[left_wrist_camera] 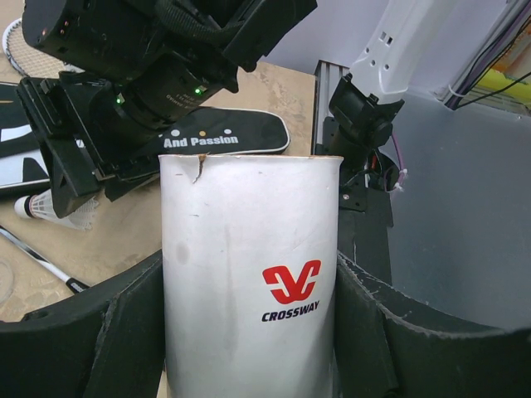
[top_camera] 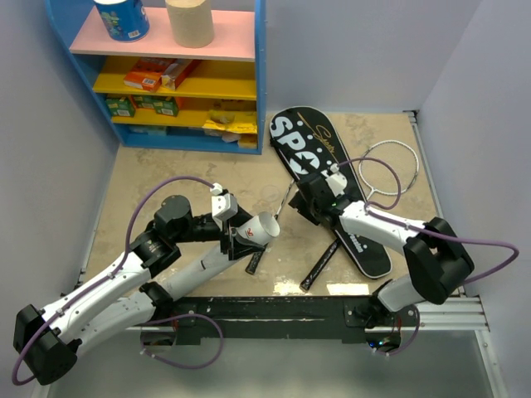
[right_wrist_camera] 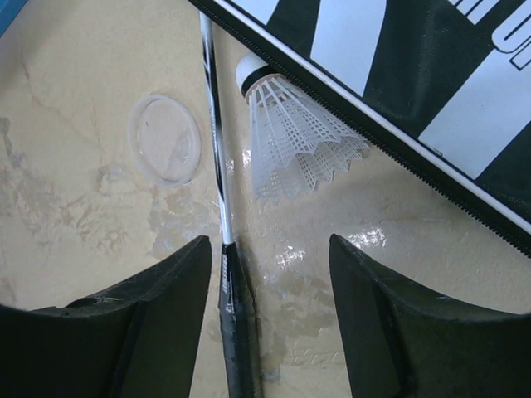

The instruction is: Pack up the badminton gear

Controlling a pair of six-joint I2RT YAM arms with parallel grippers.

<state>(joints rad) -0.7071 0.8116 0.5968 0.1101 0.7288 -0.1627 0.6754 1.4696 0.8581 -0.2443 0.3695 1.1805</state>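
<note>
Right wrist view is showing the right claw (right_wrist_camera: 270,274) hanging wide open above a white mesh-skirted plastic shuttlecock (right_wrist_camera: 290,141), lying upper middle of the frame between a thin black-and-white racket shaft (right_wrist_camera: 217,166) and the black white-lettered racket bag (right_wrist_camera: 398,75). I'd be nudging it toward frame right, so the shaft is falling outside the pinch. The left claw (left_wrist_camera: 249,274) is gripping the long white tube (left_wrist_camera: 249,199), frame centre.
</note>
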